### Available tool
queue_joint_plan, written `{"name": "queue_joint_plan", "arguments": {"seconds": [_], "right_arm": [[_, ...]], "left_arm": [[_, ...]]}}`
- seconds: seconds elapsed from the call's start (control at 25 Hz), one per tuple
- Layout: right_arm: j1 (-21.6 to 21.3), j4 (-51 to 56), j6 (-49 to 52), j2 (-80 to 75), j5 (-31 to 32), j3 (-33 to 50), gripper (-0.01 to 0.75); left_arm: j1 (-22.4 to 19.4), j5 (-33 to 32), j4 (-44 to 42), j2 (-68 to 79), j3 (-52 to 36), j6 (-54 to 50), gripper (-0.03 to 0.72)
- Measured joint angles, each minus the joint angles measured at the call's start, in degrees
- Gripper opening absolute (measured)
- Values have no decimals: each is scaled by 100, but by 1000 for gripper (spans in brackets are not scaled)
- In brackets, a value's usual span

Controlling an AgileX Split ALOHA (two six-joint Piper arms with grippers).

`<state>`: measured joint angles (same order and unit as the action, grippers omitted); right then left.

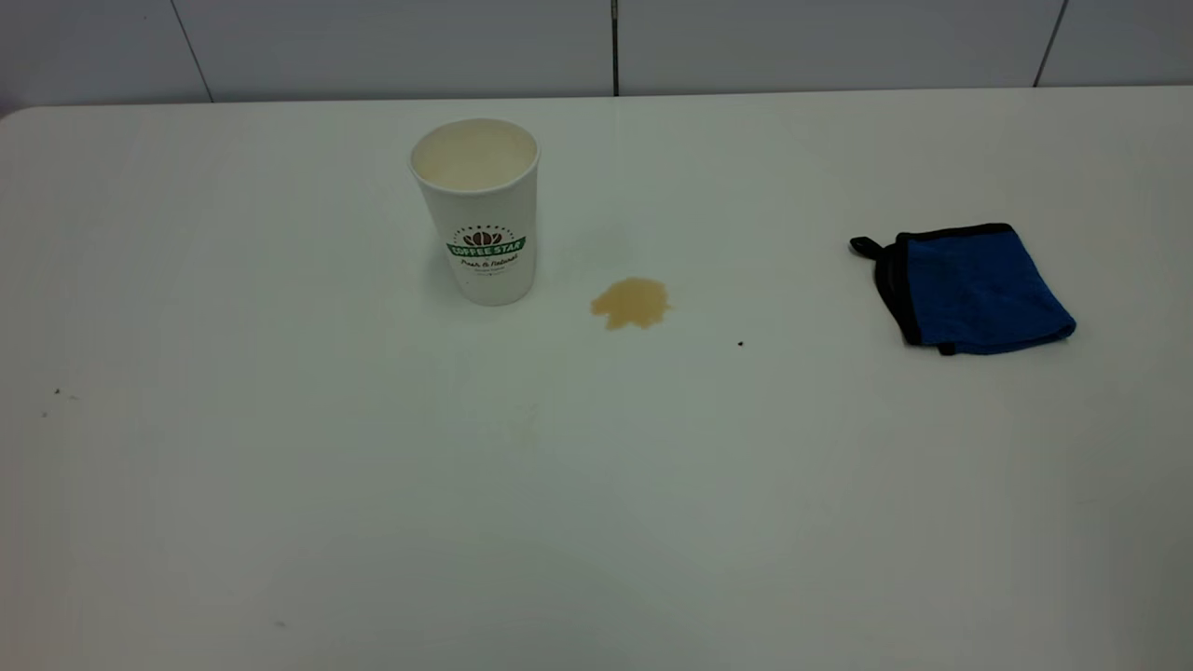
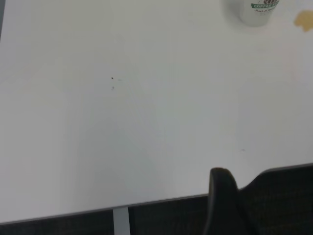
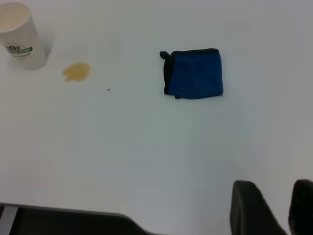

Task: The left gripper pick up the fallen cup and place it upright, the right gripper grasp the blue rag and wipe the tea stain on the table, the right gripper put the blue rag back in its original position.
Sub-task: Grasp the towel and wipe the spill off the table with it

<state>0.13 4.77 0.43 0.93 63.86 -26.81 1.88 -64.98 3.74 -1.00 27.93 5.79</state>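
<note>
The cup (image 1: 478,210) stands upright on the table (image 1: 280,485), mouth up, logo facing the exterior camera. The tea stain (image 1: 632,303) lies just right of the cup's base. The blue rag (image 1: 969,289) lies flat at the right, its black loop pointing left. Neither gripper shows in the exterior view. My left gripper (image 2: 225,200) hangs at the table's front edge, far from the cup (image 2: 254,12) and the stain (image 2: 304,19). My right gripper (image 3: 276,208) is open and empty over the table's front, well short of the rag (image 3: 194,73), the stain (image 3: 77,72) and the cup (image 3: 19,36).
A tiny black speck (image 1: 740,343) sits between the stain and the rag. A few faint specks (image 1: 56,393) mark the table's left side. The table's back edge meets a tiled wall (image 1: 615,47).
</note>
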Motion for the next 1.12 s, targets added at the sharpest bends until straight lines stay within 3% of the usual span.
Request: {"name": "queue_joint_plan", "arguments": {"seconds": [0.08,0.2,0.32,0.4,0.76,1.0,1.12], "right_arm": [[0,19,-43,0,-11,-6,273],[0,33,-265,-310,-169,-76,383],[0,162,-502,-972,-608,-88,519],[0,363,-674,-1551,-1027,-94,570],[0,885,-1416,-4694,-3222,-118,574],[0,2019,-2898,-7250,-4980,-168,573],[0,2317,-3562,-8418,-5502,-459,573]], "left_arm": [[0,0,0,0,0,0,456],[0,0,0,0,0,0,456],[0,0,0,0,0,-6,456],[0,0,0,0,0,-6,456],[0,0,0,0,0,-6,456],[0,0,0,0,0,-6,456],[0,0,0,0,0,-6,456]]}}
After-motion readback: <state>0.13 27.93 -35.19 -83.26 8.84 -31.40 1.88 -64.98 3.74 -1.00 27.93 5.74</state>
